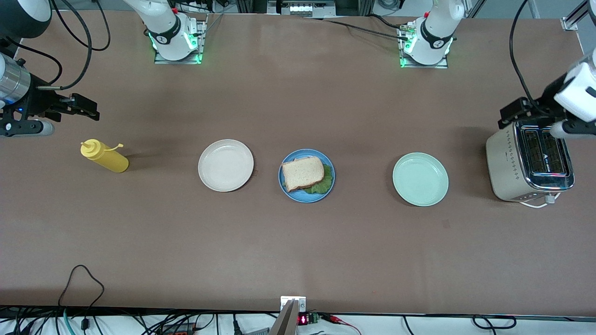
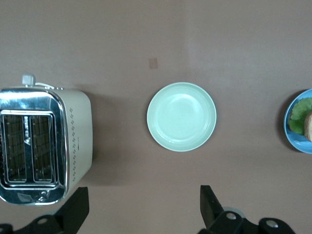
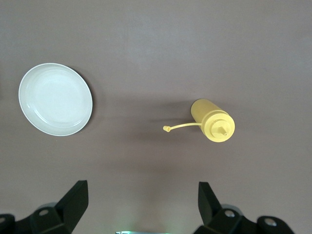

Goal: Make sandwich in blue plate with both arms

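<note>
Judging from how things lie, the sandwich (image 1: 305, 175) looks finished: a light-brown square bread slice with darker crust sits on top, crinkled green lettuce peeks out at the edge nearer the front camera and toward the left arm's end, and any lower slice is hidden. It rests in the round medium-blue plate (image 1: 286, 186), which stands on the brown surface (image 1: 298, 251) between the cream-white round plate (image 1: 226, 165) and the pale mint-green round plate (image 1: 420, 179); both of those hold nothing.

The top slice sits a little skewed, so a bump or a careless extra touch could slide it off the leaf. The lettuce overhang could also catch on a finger and drag the stack toward the rim.

The left gripper (image 2: 141, 209) hangs released, fingers spread, over the beige-and-chrome two-slot toaster (image 1: 528, 163) at its end of the surface. The right gripper (image 3: 141, 207) is likewise spread and empty, over the surface near the yellow squeeze bottle (image 1: 104, 157). A low sweep there could knock that bottle over.
</note>
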You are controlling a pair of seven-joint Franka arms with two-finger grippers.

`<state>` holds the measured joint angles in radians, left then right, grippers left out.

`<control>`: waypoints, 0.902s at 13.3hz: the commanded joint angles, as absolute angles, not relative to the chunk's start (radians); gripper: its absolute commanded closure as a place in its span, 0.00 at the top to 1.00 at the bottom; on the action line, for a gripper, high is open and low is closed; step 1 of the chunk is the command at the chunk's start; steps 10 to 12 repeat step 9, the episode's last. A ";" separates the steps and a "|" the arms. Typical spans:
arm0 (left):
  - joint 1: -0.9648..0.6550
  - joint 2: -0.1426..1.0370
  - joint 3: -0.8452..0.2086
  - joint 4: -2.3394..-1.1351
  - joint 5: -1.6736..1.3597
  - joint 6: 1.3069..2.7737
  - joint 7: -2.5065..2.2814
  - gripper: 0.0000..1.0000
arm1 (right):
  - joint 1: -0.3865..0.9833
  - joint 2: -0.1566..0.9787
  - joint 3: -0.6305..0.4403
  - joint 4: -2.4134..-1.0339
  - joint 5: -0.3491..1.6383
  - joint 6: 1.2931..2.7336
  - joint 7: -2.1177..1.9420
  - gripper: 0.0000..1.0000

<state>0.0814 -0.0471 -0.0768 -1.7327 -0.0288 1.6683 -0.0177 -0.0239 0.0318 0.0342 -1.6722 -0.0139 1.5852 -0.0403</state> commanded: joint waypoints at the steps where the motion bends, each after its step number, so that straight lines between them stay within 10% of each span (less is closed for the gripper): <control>1: 0.091 -0.150 -0.084 -1.835 -0.038 1.684 -0.011 1.00 | -0.043 0.018 0.051 -1.684 -0.012 1.589 -0.035 1.00; 12: 0.091 -0.150 -0.087 -1.827 -0.023 1.640 -0.012 1.00 | -0.041 0.018 0.051 -1.683 -0.012 1.592 -0.035 1.00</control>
